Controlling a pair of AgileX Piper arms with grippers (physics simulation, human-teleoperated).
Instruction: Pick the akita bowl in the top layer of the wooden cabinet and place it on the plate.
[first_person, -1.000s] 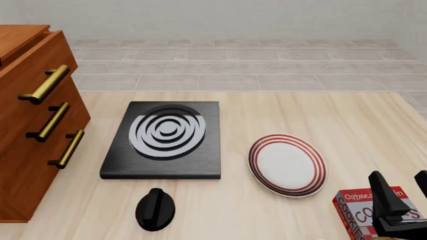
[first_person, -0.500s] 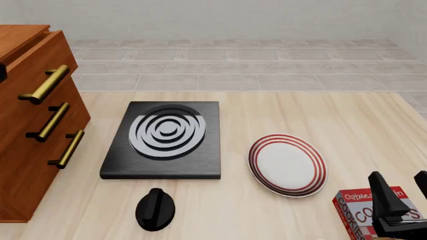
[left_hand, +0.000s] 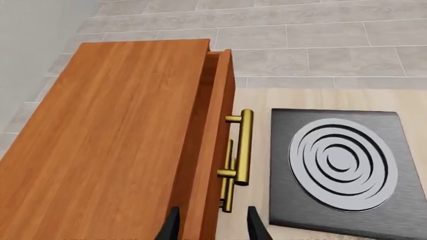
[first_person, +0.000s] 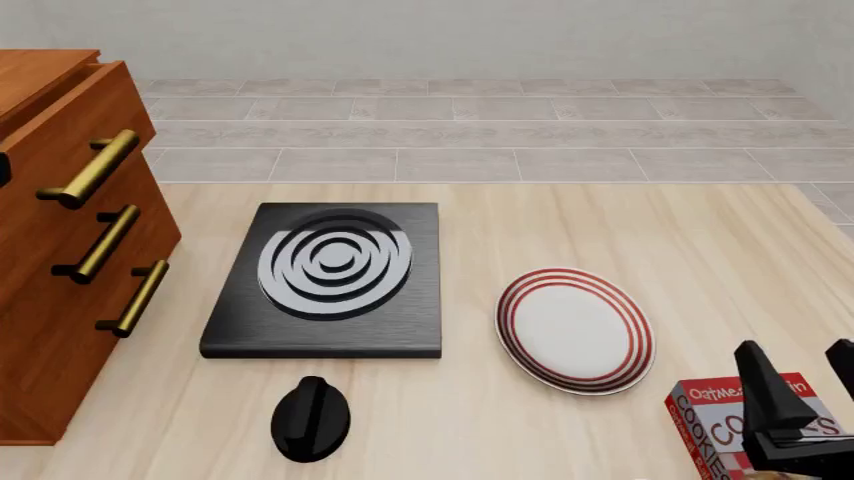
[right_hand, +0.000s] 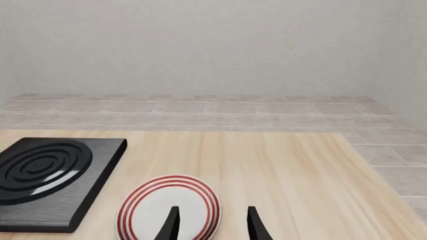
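Left tool, parted and empty, hangs above the top layer.

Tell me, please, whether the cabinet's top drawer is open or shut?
Slightly open: the top layer juts past the wooden cabinet, leaving a narrow gap; its contents are hidden.

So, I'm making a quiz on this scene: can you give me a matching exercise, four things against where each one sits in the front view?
Things:
1. cabinet
2. plate
3. cookie box
4. black knob

Places:
A. right of the black slab
B. far left edge of the table
C. near edge, in front of the slab
D. near right corner, by the right hand

Pairs: 1-B, 2-A, 3-D, 4-C
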